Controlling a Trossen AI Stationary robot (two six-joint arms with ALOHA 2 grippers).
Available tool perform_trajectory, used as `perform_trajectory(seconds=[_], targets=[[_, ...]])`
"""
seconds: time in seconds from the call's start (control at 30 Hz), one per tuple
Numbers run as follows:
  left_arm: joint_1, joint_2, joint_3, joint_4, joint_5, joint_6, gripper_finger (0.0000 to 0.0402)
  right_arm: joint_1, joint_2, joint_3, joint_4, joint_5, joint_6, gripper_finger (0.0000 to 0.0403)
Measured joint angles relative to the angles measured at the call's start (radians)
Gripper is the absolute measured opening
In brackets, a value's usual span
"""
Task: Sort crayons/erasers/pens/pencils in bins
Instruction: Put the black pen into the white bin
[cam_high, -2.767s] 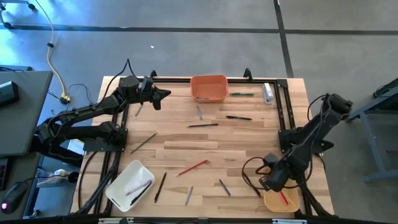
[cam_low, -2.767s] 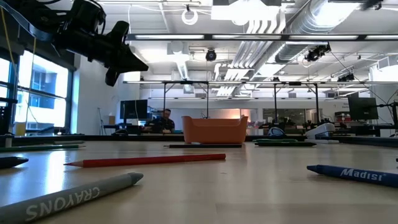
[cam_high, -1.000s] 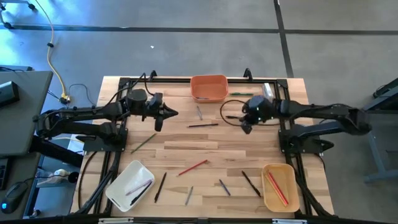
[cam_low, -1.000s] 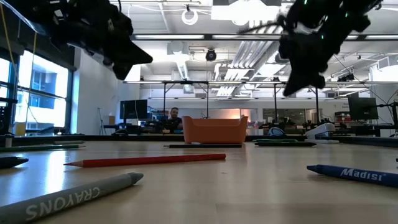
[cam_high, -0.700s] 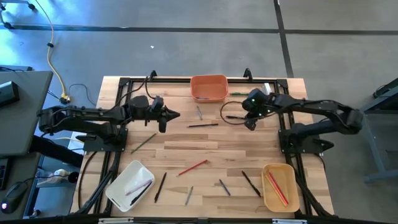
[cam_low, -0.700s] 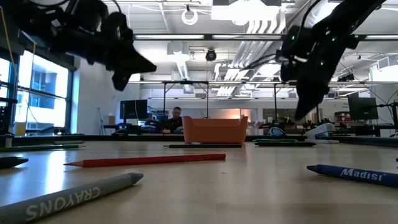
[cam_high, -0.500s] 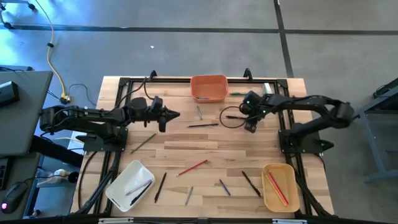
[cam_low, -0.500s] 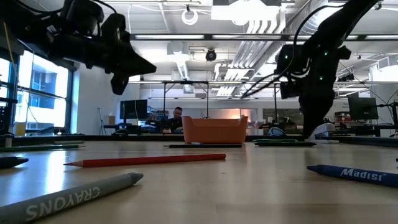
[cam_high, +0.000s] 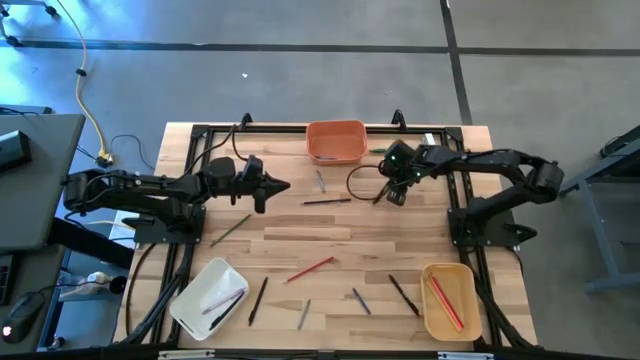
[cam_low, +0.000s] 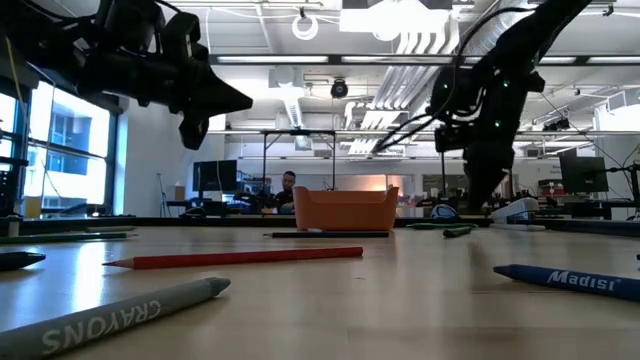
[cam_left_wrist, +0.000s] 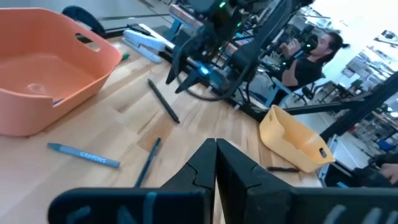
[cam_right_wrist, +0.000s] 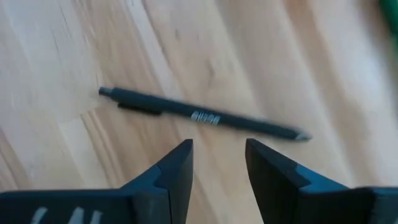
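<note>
My right fingers (cam_right_wrist: 217, 165) hang parted over a black pen (cam_right_wrist: 202, 116), upper right of the worktop (cam_high: 330, 235).
My left fingers (cam_high: 285, 185) stay clenched, empty, upper left.

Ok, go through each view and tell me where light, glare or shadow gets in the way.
Low view: ceiling lights behind leave the left gripper and right gripper as dark silhouettes. High view: even light, hardly any shadows on the table. Right wrist view: no glare on the black pen. Left wrist view: the room's far side washes out bright; the orange bin is evenly lit.
</note>
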Motion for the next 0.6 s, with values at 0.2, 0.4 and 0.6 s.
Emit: perform_trajectory(seconds=[0.2, 0.4, 0.6], targets=[[0.000, 0.000, 0.000, -0.011, -0.002, 0.010, 0.0000, 0.001, 0.020, 0.069, -0.028, -0.017, -0.293, 0.0148], [0.000, 0.000, 0.000, -0.020, -0.008, 0.011, 0.0000, -0.004, 0.136, 0.109, -0.087, -0.014, -0.499, 0.0171], [-0.003, 0.000, 0.000, -0.035, 0.017, -0.015, 0.0000, -0.004, 0.249, 0.193, -0.116, -0.001, -0.551, 0.0177]])
